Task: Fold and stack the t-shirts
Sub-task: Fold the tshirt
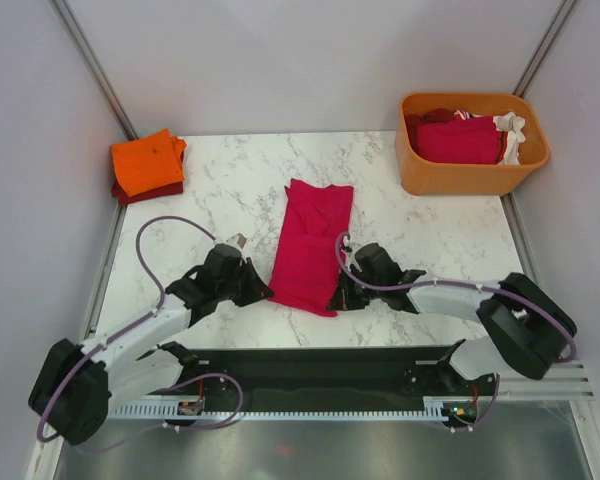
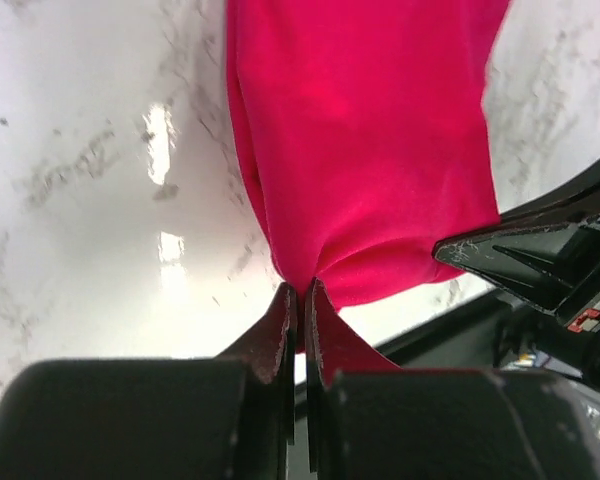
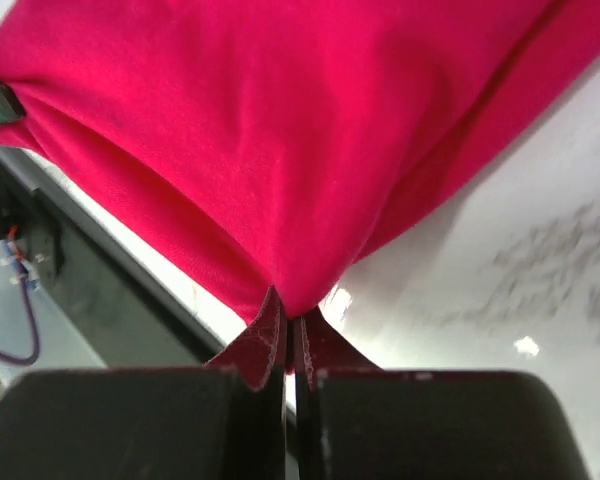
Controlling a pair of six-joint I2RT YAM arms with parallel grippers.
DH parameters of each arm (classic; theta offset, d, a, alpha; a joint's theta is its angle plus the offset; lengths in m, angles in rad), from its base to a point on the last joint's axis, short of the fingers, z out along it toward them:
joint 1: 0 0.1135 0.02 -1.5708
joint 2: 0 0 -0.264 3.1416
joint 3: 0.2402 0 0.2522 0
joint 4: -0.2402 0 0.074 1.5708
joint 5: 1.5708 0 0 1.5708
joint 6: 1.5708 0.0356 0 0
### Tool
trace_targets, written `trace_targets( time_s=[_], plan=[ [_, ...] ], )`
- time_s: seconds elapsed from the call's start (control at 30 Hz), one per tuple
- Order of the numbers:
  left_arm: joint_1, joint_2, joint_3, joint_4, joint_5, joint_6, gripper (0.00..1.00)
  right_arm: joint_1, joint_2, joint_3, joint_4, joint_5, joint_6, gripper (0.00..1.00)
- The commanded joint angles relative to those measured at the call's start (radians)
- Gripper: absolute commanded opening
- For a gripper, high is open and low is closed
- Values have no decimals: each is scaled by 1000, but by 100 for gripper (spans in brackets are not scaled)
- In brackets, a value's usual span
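Plainly, the pink shirt (image 1: 312, 245) is soft, light cloth. It should drape and crease rather than hold a shape, and a single-point lift would probably let it bunch. It lies as a long folded strip on the counter (image 1: 230, 185), left of the tub (image 1: 460, 185) and nearer the arms. The best hold looks like its two near corners, the ones farthest from the tub's end of the counter, so the hem stays taut between them. Both hands have that hold. The left hand (image 2: 300, 290) has its jaws pressed together on the near-left corner, with cloth puckering into the tips. The right hand (image 3: 288, 308) is pinched tight on the near-right corner in the same way. A folded orange shirt (image 1: 147, 163) sits well left of the tub, at the counter's far corner.
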Motion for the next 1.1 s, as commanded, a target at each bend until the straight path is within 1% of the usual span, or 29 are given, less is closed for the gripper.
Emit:
trace_targets(
  time_s=[0.0, 0.03, 0.07, 0.13, 0.2, 0.27, 0.3, 0.43, 0.5, 0.57, 0.6, 0.67, 0.7, 0.73, 0.77, 0.87, 0.9, 0.93, 1.07],
  plan=[
    [-7, -119, 37, -194, -83, -35, 2, 16, -146, -22, -228, 63, 38, 0],
    [-10, -160, 61, -233, -82, -35, 2, 16, -206, -15, -255, 88, 44, 0],
    [-10, -179, 75, -251, -78, -35, 2, 16, -232, -5, -282, 103, 46, 0],
    [-10, -191, 129, -276, -71, -27, 2, 15, -295, 43, -365, 158, 52, 0],
    [-10, -181, 166, -297, -62, -21, 2, 16, -315, 105, -435, 189, 49, 0],
    [-10, -147, 223, -304, -60, -10, 2, 16, -315, 149, -468, 229, 35, 0],
    [-10, -130, 241, -304, -65, -7, 2, 16, -308, 196, -498, 244, 31, 0],
    [-10, -38, 394, -313, -115, 49, 2, 10, -236, 307, -565, 333, -18, 0],
    [-9, 40, 480, -313, -123, 68, 2, 0, -210, 363, -586, 393, -35, 0],
    [-7, 101, 535, -314, -124, 98, 2, -11, -174, 421, -606, 416, -60, 0],
    [-6, 162, 586, -316, -123, 115, 2, -27, -164, 440, -614, 441, -66, 0],
    [-4, 215, 634, -314, -124, 128, 2, -43, -130, 489, -626, 459, -91, 0],
    [-3, 268, 678, -316, -126, 134, 2, -54, -121, 503, -628, 462, -98, 0],
    [11, 319, 721, -313, -132, 151, 2, -91, -83, 527, -632, 449, -112, 0],
    [11, 319, 721, -313, -131, 151, 2, -91, -82, 540, -632, 449, -121, 0],
    [34, 430, 819, -313, -123, 178, 2, -132, -26, 583, -629, 429, -152, 0],
    [43, 457, 870, -314, -118, 210, 2, -146, 8, 594, -625, 429, -158, 0],
    [48, 518, 896, -317, -118, 220, 2, -152, 30, 604, -618, 423, -167, 0],
    [81, 635, 1002, -322, -103, 240, 2, -194, 140, 705, -618, 389, -201, 0]
  ],
)
